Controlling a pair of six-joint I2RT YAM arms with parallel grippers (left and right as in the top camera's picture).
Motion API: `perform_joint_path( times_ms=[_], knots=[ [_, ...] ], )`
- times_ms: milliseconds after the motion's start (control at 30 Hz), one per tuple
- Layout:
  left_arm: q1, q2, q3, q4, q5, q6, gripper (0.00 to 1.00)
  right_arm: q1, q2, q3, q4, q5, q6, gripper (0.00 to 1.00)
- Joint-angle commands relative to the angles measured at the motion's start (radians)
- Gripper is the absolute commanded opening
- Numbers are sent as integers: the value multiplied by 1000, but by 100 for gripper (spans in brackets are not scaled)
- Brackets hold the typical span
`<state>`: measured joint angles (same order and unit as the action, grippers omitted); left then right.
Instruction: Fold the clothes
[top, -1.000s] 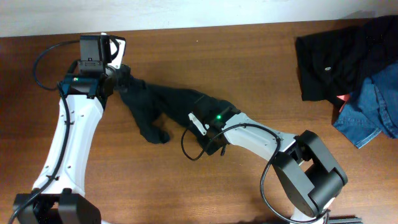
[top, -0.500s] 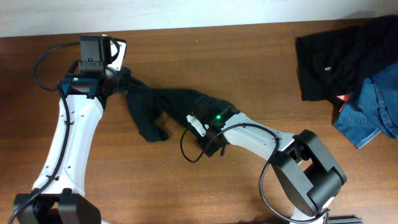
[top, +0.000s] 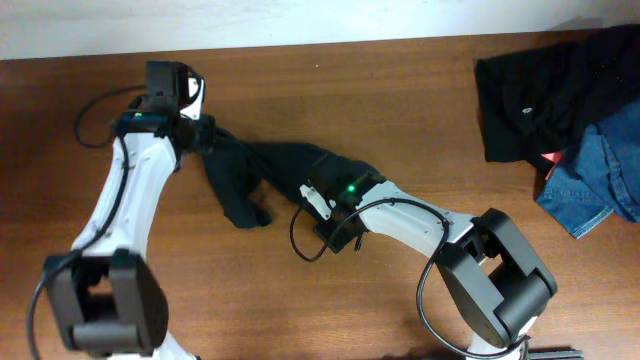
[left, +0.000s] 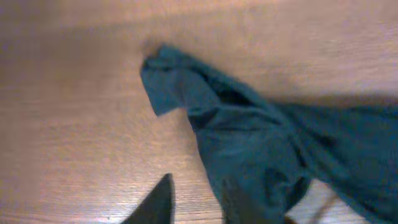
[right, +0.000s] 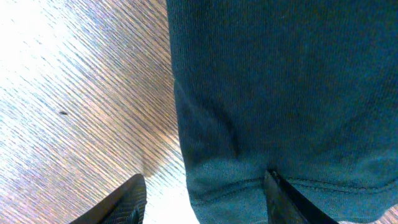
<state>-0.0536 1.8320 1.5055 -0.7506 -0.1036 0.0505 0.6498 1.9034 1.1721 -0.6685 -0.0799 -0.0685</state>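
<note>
Overhead, left-wrist and right-wrist views of the table (top: 400, 90).

**Appearance.** The T-shirt (top: 262, 170) is black, thin and soft. It is not spread flat but gathered into a long, wrinkled rope of fabric. No logo shows in any view. In the wrist views the cloth reads as dark teal, with a stitched hem (right: 292, 186) visible along its lower edge in the right-wrist view. A small flap (left: 165, 84) sticks out at one end and lies flat on the wood.

**Position.** The garment lies on the left-centre part of the table, between the two arms and well apart from the heap at the right edge.

**Orientation.** Seen from overhead, the long axis runs diagonally. Its upper-left end lies at the left gripper (top: 198, 133), and its lower-right end passes under the right gripper (right: 204, 175). A shorter lobe (top: 243, 208) branches off the left half and points toward the near edge.

**Jaws.** The left jaws are apart: one finger (left: 158, 202) stands over bare wood beside the cloth. The right jaws are spread wide, with the hem lying between them and bare wood showing beside the left finger (right: 124, 199); nothing is clamped.

**Other items.** A black garment (top: 540, 95) and blue denim (top: 595, 175) are piled at the right edge.
</note>
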Motion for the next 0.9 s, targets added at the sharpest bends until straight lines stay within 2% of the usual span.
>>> perform_joint_path(
  times_ms=[0,67,267,633,867],
  knots=[
    [8,60,18,2,14,-25,53,5,19,-11,-4,-3,-5,55],
    [8,79,18,6,13,37,64,5,19,-11,-3,-3,-5,55],
    [13,98,18,45,10,196,70,5,19,-11,-3,-3,-5,55],
    [40,199,18,94,9,474,70,5,19,-11,-4,-3,-2,55],
    [47,217,18,169,3,516,67,5,19,-11,-4,-3,-2,55]
  ],
)
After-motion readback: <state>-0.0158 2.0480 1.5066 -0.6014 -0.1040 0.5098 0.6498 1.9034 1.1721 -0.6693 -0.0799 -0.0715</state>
